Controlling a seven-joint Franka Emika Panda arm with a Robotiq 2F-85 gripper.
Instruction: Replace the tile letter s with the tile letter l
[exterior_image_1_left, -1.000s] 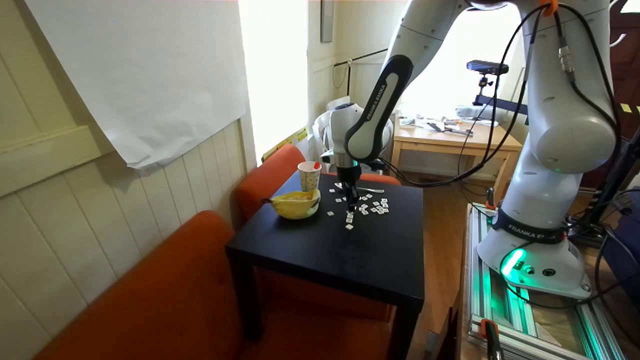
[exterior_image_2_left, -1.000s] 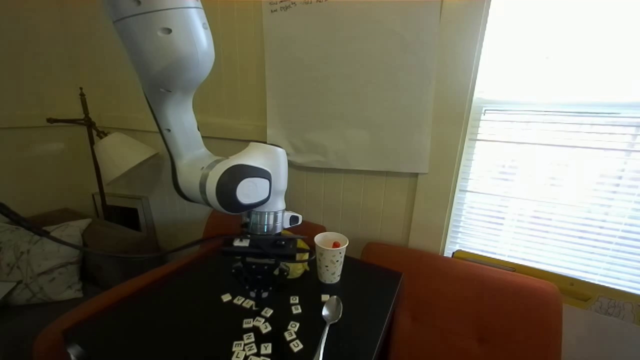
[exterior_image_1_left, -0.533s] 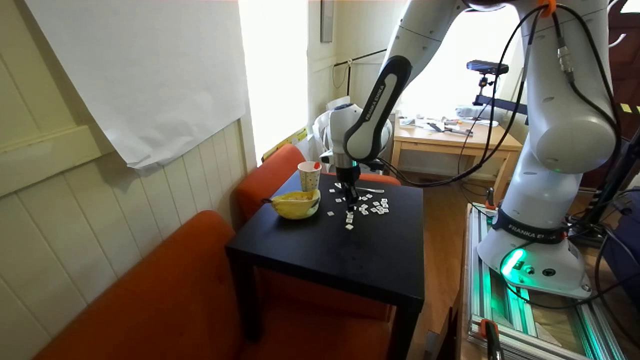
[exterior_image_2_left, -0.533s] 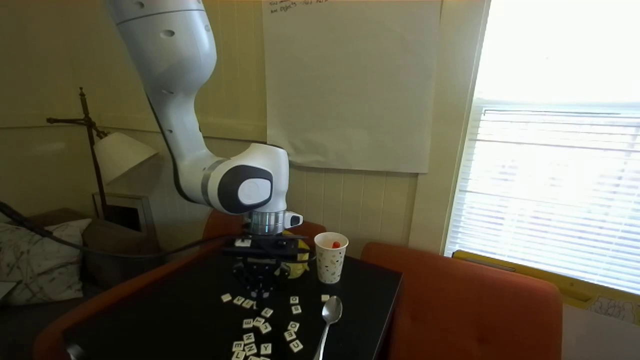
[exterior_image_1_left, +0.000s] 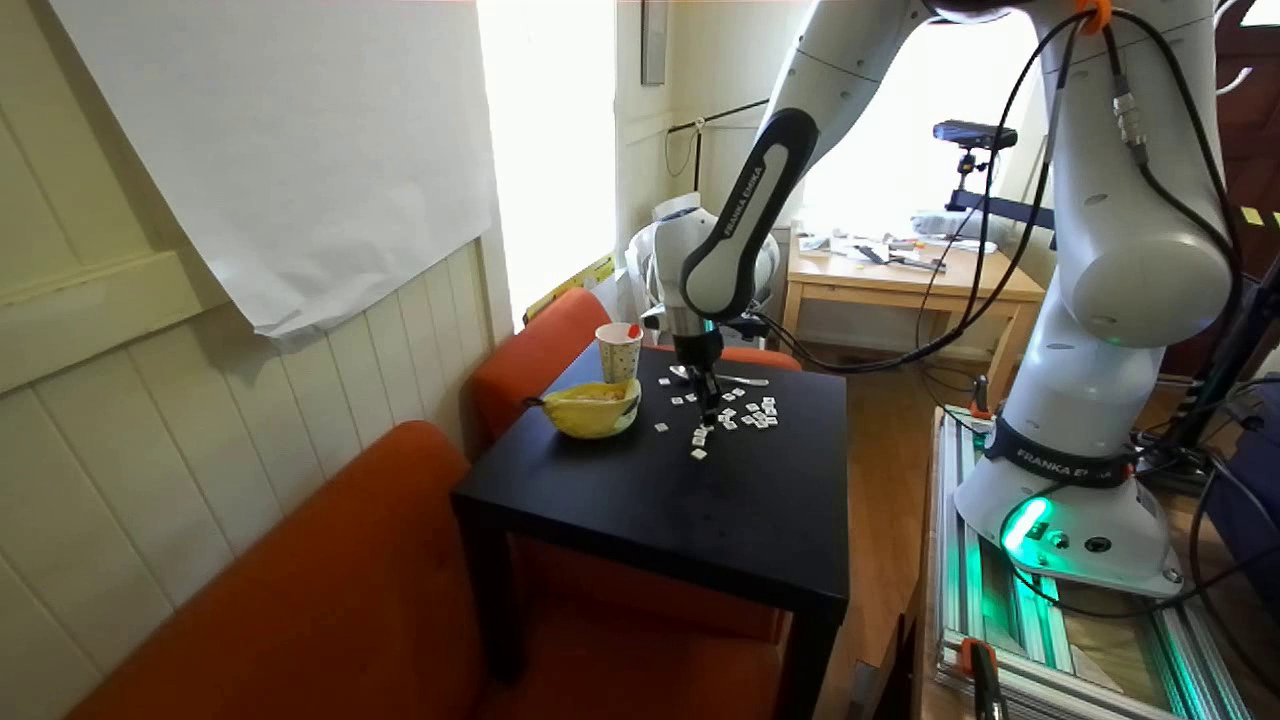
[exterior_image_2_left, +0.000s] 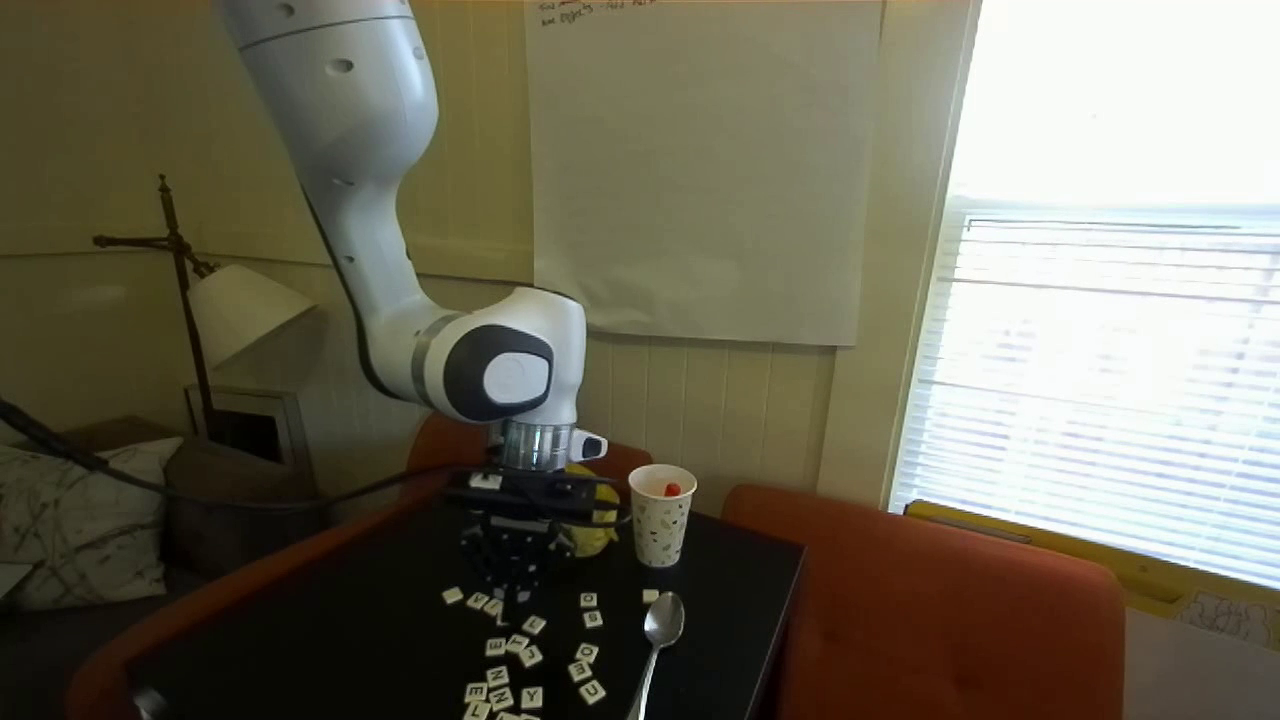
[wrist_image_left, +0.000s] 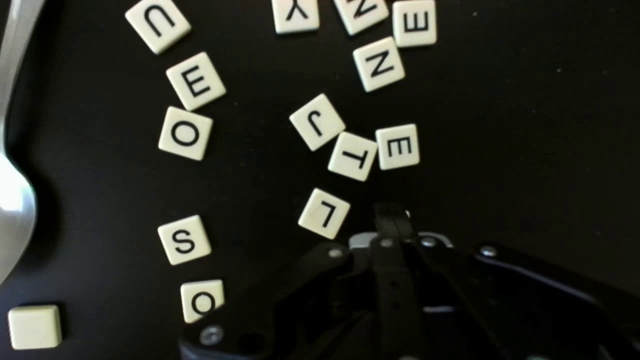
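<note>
Gripper (wrist_image_left: 393, 220), jaws together: we are holding it just beside tile L (wrist_image_left: 324, 213), apparently mid-swap at a part-hidden tile (exterior_image_2_left: 502, 618), next needing a light aligning push.

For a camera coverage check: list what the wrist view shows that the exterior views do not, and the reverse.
Wrist view only: a crisp letter on the S tile, too blurred elsewhere to read surely.
Exterior views only: the patterned cup, yellow bowl and orange seats.
Shared: the gripper, spoon, other letter tiles and black table.
</note>
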